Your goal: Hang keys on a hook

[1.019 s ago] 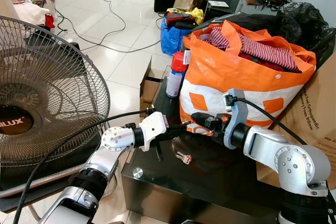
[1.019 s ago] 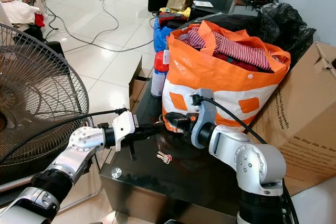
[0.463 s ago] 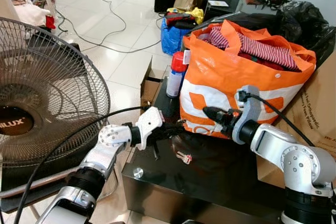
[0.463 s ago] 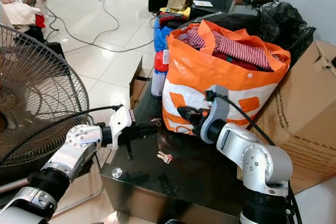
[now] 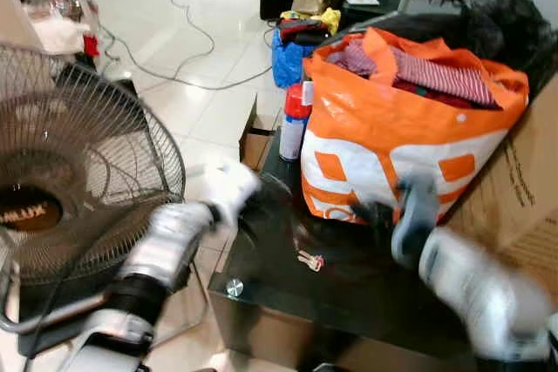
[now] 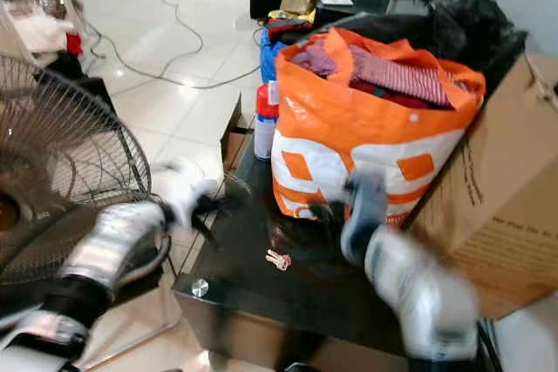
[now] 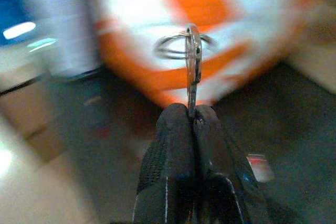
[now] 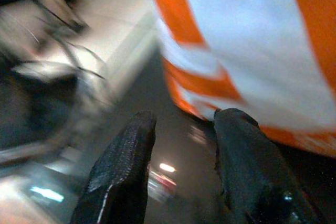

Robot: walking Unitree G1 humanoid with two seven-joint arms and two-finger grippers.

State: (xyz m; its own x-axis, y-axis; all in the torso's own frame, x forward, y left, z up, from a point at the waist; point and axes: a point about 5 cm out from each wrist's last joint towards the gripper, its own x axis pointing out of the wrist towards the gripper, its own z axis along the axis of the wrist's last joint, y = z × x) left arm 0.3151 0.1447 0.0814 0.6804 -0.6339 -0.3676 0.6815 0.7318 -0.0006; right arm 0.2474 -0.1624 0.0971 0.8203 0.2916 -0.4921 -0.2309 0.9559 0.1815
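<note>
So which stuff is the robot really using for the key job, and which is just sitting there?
For the job:
- left gripper, shut on a metal key ring
- small keys on the black table

Just lying about:
- orange bag
- fan
- spray can
- cardboard box

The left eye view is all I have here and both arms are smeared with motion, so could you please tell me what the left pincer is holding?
Observer: The left pincer is shut on a metal clip with a key ring standing up from its tips.
Operator: Thank you; is the right pincer carrying anything?
Observer: No, the right pincer is open with nothing between its fingers, close to the orange bag.
Operator: Is it over the table?
Observer: Yes, the dark table lies right beneath it.
</note>
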